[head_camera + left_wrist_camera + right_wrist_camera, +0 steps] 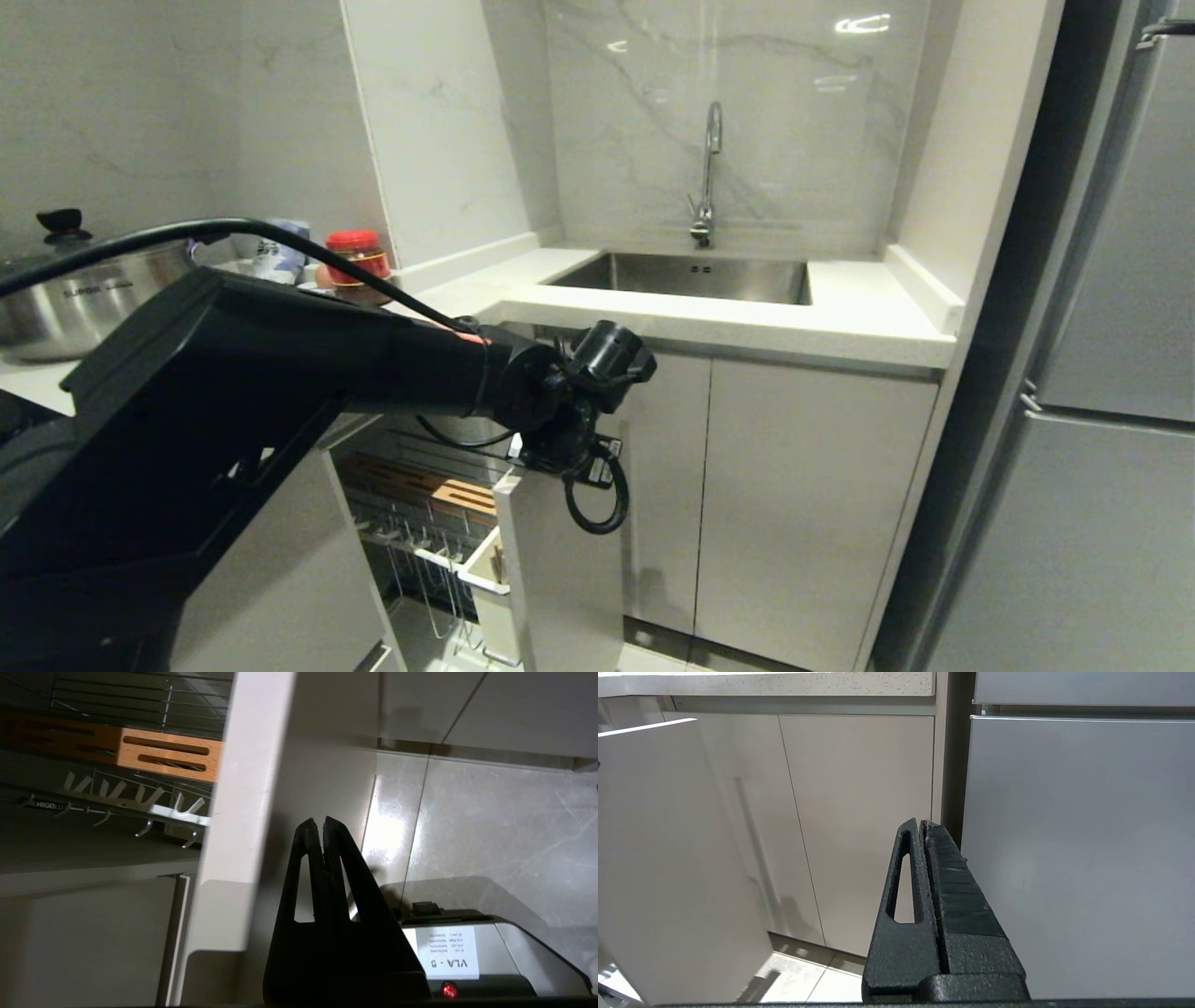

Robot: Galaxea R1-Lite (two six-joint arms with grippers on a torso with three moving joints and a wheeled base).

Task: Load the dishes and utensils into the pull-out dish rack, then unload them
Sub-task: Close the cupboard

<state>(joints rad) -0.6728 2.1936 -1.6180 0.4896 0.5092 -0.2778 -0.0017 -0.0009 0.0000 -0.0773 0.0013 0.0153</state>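
Black left arm filling the near left of the head view, wrist bent down over the top edge of the white panel front (560,560) of the pull-out dish rack (420,523). Left gripper (323,822) clenched on nothing, fingertips pressed together just beside the panel's outer face, pointing toward the floor tiles. Rack drawn out from under the counter, lying left of and behind that panel: slotted wooden strip (439,487) along the upper tier, chrome prongs below it, white utensil cup (485,569) tucked in the corner against the panel, a sliver of something pale and wooden showing inside, too small to name. No plate or bowl visible in the rack; fork not seen anywhere. Back along the counter's left end, steel pot (84,299) and red-lidded jar (358,266); sink (691,277) at the counter's centre. Right gripper (922,823) also clenched and empty, parked low, facing the cabinet doors and the grey fridge front (1078,858). Left arm clearly the nearer to the rack; panel's top edge running front to back, directly below its wrist, likely the handhold for any push or pull.
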